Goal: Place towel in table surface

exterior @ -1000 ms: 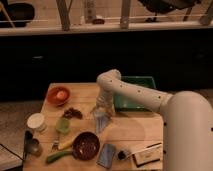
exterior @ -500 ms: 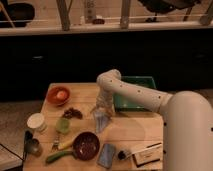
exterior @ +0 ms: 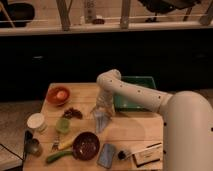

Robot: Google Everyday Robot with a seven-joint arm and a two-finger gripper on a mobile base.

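Note:
The towel [exterior: 101,121], a small pale grey-blue cloth, lies in a narrow fold on the middle of the table surface [exterior: 132,131]. My gripper [exterior: 102,107] points down right above it and is open. The white arm reaches in from the right, with its elbow [exterior: 110,80] above the table's far edge. The light tan wooden table surface fills the lower middle of the camera view.
A green tray [exterior: 141,81] lies behind the arm at the table's far right. To the left are an orange bowl [exterior: 58,95], a dark heap [exterior: 73,113], a white cup [exterior: 36,121] and a small green cup [exterior: 62,124]. In front sit a dark red pan [exterior: 86,145], a blue-grey slab [exterior: 106,155] and a white box [exterior: 147,152].

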